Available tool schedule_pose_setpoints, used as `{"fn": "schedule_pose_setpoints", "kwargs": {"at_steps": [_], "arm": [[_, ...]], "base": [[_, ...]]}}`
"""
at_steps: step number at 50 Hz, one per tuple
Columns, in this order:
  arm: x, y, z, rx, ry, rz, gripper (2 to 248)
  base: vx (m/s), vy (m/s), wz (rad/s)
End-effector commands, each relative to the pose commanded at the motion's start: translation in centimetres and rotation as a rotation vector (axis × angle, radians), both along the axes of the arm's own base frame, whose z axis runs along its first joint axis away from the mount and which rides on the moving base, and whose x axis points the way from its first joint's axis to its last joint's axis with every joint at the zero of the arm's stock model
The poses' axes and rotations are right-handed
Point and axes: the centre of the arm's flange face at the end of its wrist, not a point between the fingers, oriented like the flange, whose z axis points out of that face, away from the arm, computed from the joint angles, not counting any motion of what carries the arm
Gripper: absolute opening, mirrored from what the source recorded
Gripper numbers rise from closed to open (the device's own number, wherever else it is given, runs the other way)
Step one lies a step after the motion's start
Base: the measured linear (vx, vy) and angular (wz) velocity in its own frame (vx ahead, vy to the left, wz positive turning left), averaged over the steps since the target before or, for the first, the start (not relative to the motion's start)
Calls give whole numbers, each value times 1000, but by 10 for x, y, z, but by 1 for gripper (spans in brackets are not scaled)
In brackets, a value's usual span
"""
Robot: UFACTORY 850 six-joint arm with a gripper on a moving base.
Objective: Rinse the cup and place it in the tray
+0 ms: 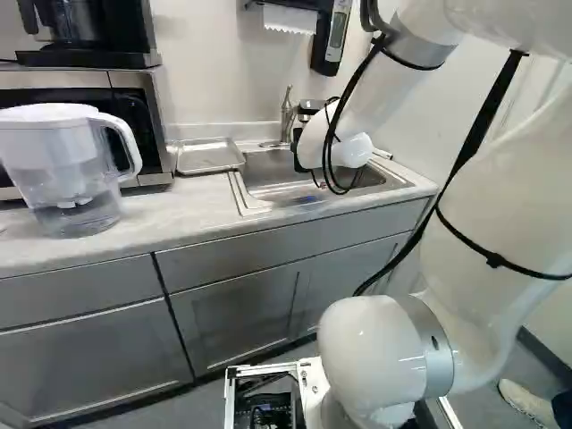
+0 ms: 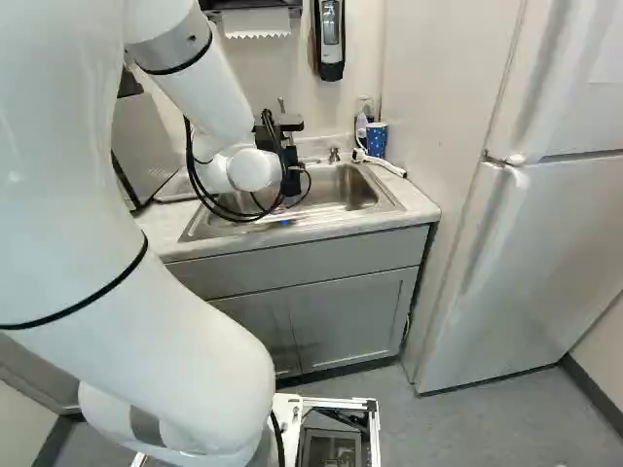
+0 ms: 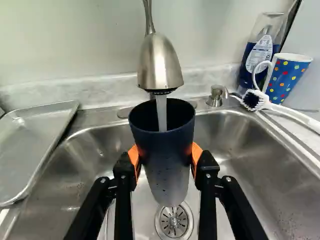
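Cup (image 3: 167, 172), dark blue above and more greyish toward its bottom, is pinched by the gripper (image 2: 291, 180) from two sides, inside the space of the sink (image 3: 265, 175). In the wrist view, the gripper (image 3: 165, 159) has its two orange pads (image 3: 197, 154) pressing against the wall of the cup, one on each side. The mouth of the cup is turned up, just under the faucet (image 3: 159, 62), and a stream of water (image 3: 161, 112) is running from the faucet into it. The drain (image 3: 174, 227) shows past the lower end of the cup. The metal tray (image 1: 210, 155) lies on the counter (image 1: 170, 210), beside the sink, so the cup is outside of the tray. On the other side of the faucet from the tray there is a small metal pump (image 3: 216, 96), and near it is a white brush (image 3: 253, 101). Close to the brush stand a spotted cup (image 3: 285, 79) and a bottle (image 3: 259, 55) with a label. In the left base view, a clear pitcher (image 1: 67, 174) with white lid and handle stands on the counter, in front of a microwave (image 1: 136, 107). At the right of the right base view stands a white refrigerator (image 2: 550, 243)
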Motion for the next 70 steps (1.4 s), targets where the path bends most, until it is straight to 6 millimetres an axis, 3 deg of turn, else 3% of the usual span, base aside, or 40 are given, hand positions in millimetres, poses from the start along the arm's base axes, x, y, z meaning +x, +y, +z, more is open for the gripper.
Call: {"fn": "schedule_pose_setpoints", "kwargs": {"at_steps": [70], "arm": [[0,0,0,0,0,0,119]], "base": [[0,0,0]]}}
